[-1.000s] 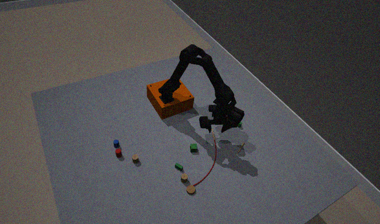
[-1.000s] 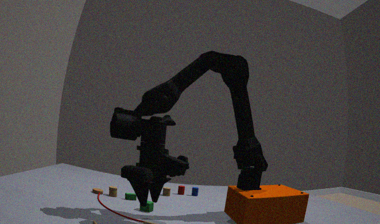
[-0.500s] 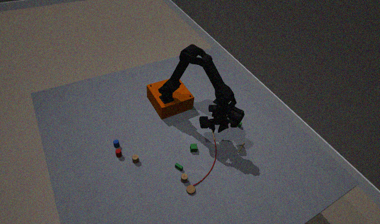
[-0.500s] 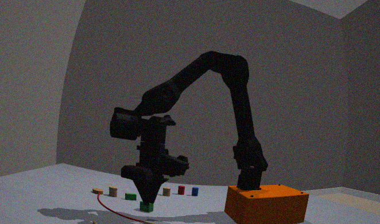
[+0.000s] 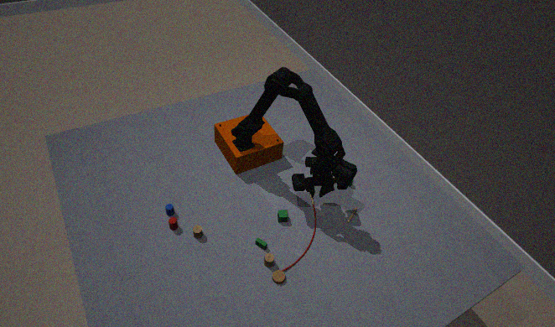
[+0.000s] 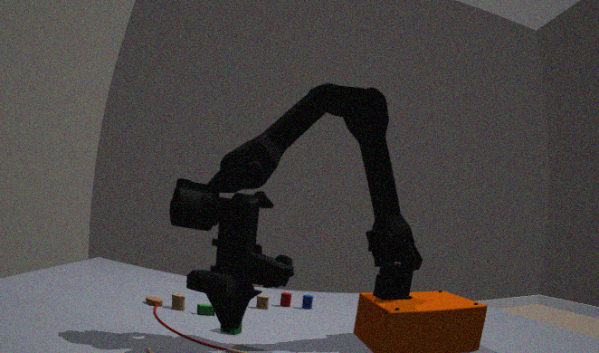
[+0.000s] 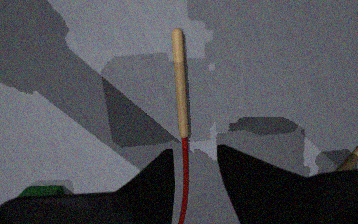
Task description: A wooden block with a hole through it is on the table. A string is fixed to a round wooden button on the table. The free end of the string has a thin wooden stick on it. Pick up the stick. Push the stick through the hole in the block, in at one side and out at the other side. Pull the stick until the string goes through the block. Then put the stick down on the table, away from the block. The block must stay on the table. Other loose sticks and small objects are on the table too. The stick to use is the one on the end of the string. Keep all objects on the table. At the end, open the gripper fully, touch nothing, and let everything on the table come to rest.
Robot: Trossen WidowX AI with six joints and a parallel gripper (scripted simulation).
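The thin wooden stick (image 7: 180, 82) lies flat on the grey mat, with its red string (image 7: 185, 175) (image 5: 312, 236) (image 6: 176, 333) curving back to the round wooden button (image 5: 278, 276) (image 6: 154, 300). My gripper (image 7: 195, 154) (image 5: 312, 194) (image 6: 231, 322) is low over the mat and points down. Its fingers stand partly closed with a gap, one on each side of the string just behind the stick's near end, touching neither. A green cube block (image 5: 282, 215) (image 6: 232, 329) sits just left of the gripper; I cannot see its hole.
A loose stick (image 5: 352, 215) (image 7: 350, 160) lies right of the gripper. A small green piece (image 5: 261, 243) (image 6: 205, 310), two tan cylinders (image 5: 269, 257) (image 5: 198, 230), a red one (image 5: 173, 223) and a blue one (image 5: 169, 209) stand to the left. The arm's orange base (image 5: 251, 143) is behind.
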